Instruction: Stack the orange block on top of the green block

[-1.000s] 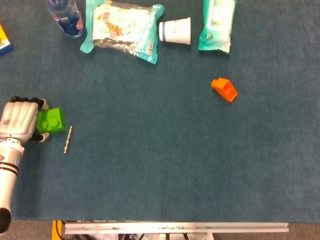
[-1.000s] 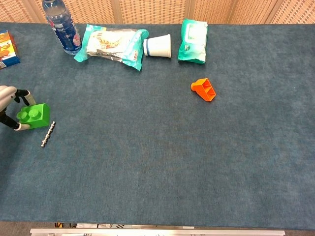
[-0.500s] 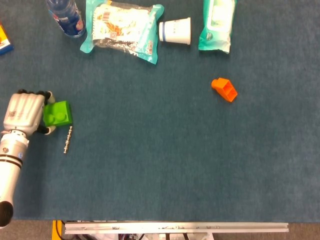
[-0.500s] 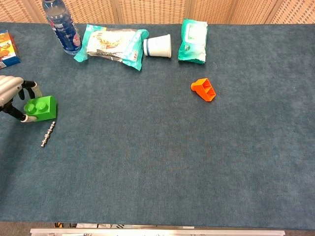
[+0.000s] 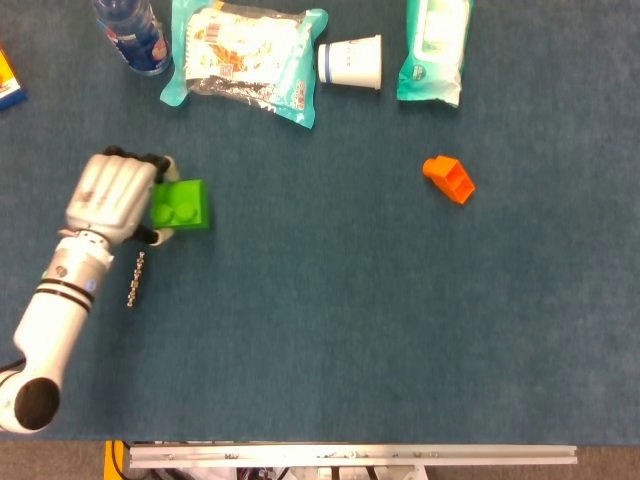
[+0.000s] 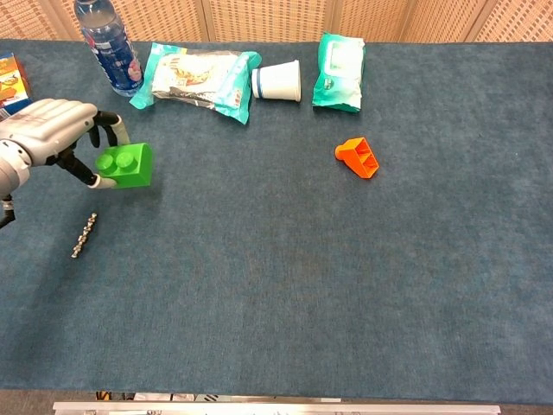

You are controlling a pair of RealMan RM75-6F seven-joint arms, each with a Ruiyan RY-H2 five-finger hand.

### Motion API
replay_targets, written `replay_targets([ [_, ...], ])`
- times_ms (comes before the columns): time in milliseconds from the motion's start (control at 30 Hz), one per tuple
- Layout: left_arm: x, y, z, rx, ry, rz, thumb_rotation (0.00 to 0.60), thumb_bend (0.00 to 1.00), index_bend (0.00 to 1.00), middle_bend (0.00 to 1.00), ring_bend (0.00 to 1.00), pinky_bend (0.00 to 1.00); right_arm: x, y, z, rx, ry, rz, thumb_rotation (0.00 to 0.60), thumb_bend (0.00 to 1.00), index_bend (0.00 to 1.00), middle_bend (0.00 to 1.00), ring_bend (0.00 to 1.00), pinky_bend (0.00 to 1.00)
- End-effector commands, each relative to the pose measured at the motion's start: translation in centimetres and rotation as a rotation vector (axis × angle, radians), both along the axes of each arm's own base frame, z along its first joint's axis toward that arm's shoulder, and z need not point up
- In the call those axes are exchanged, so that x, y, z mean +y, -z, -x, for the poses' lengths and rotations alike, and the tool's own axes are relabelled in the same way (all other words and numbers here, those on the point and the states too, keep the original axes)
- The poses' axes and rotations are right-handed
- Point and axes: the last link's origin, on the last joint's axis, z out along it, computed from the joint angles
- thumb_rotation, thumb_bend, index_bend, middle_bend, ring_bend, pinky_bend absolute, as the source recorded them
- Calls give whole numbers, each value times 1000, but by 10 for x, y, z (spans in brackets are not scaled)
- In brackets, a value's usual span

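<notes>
The robot's left hand [image 5: 115, 196] grips a green block [image 5: 180, 204] above blue carpeted table [image 5: 320, 330]; an orange block [image 5: 448, 180] lies well apart to its right, a small chain [image 5: 134, 279] just below.

Green block [image 5: 180, 204]; orange block [image 5: 448, 180]; silver-white left hand [image 5: 112, 195]; dark teal surface [image 5: 340, 330]; white cup [image 5: 351, 62], blue band; teal pouches.

Dark blue-grey felt-like table covering [image 6: 285, 285] across the whole work surface, woven tan wicker-pattern panels [image 6: 268, 17] behind the far edge, metal rail [image 5: 350, 456] along the near edge, even diffuse lighting
</notes>
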Motion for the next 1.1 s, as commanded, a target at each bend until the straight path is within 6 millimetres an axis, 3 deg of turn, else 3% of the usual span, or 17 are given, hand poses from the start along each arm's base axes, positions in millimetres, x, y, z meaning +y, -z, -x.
replay_targets([
  [33,5,10,-18,1,26,12,600,161,471,455,397,268,-1,0,2,-1,4,-4,600,147,87,246,170,207],
  [667,12,63,-89,21,78,64,600,161,471,454,396,275,-3,-3,11,-8,23,-10,600,147,87,246,170,207],
  [1100,8,92,-103,37,41,80,600,161,472,455,396,287,3,-8,16,-15,31,-2,600,147,87,246,170,207],
])
